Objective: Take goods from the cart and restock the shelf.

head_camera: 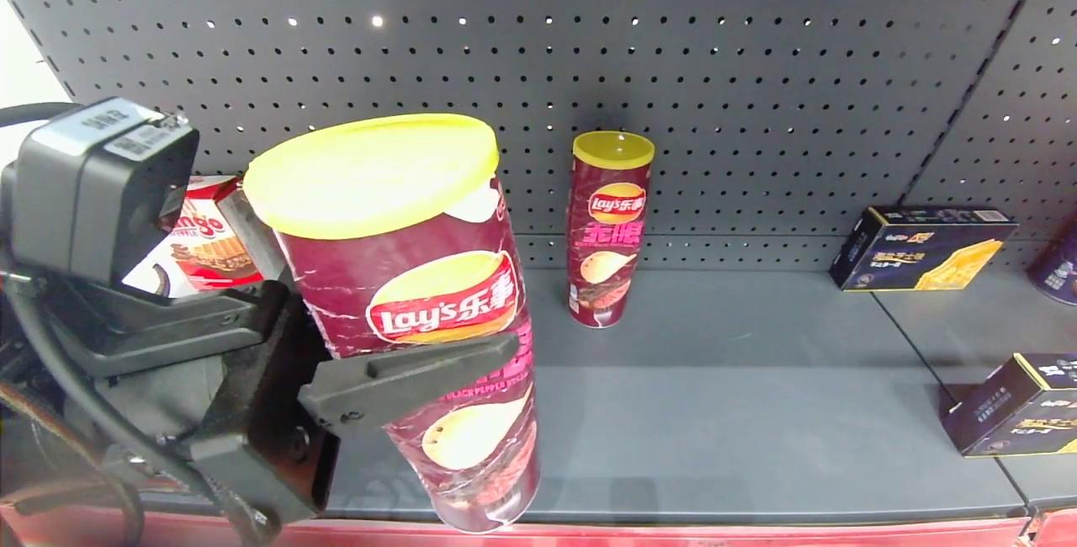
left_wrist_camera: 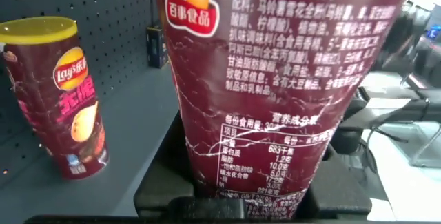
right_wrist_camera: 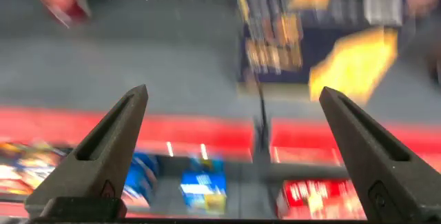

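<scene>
Left gripper (head_camera: 395,311) was clamped on the chip can (head_camera: 437,278) at about mid-height, one finger across the front of the label, the other behind it. The can's long axis was close to upright, with the yellow lid tipped slightly toward the shelf's left end. Its base was over the front edge of the shelf (head_camera: 724,412); contact with the shelf could not be judged.

A second can (head_camera: 607,231) stood upright near the back edge, to the right of the held one and well apart from it. Bare shelf lay between the two, so the set-down spot was judged to lie inward from the gripper, toward the back edge.

Right gripper (right_wrist_camera: 233,92) was spread apart and held nothing. Two dark boxes (head_camera: 921,248) sat toward the right end.
</scene>
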Tool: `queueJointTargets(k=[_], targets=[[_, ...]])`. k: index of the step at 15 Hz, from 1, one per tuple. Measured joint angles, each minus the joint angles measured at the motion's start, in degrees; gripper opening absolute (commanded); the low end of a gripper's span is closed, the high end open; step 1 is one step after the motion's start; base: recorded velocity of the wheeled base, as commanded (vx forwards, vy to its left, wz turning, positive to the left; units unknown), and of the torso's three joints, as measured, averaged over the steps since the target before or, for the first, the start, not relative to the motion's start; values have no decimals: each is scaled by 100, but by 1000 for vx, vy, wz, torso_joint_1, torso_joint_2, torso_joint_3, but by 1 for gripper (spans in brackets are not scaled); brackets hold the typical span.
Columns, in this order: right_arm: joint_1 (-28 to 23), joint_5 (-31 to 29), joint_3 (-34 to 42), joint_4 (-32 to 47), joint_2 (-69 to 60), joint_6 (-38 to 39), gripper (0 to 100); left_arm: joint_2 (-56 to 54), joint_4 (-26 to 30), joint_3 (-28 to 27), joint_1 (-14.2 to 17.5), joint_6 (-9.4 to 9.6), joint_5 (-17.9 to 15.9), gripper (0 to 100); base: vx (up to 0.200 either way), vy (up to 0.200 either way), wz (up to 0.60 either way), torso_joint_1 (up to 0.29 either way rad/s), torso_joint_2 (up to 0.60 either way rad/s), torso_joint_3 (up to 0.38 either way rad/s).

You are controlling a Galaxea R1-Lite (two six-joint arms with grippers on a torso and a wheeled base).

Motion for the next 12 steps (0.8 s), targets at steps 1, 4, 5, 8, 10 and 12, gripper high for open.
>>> queueJointTargets(k=[1,4,5,8,10,12], targets=[[94,148,-389,-45,495,-16,100,61,28,-107,0,0,2,0,0,0,0,0,0,0],[472,573,-1596,-243,2219,-196,100,161,72,-282,28,-40,11,0,0,0,0,0,0,0],[618,773,-1915,-424,2744,-288,100,166,90,-317,30,-74,11,0,0,0,0,0,0,0],[975,1230,-2564,-970,4117,-402,100,61,677,-617,44,-244,-20,0,0,0,0,0,0,0],[1189,1367,-2798,-1493,4914,-364,100,-16,1196,-926,102,-252,-208,0,0,0,0,0,0,0],[1314,1673,-2996,-2022,5637,-347,100,-49,1226,-1053,138,-255,-266,0,0,0,0,0,0,0]])
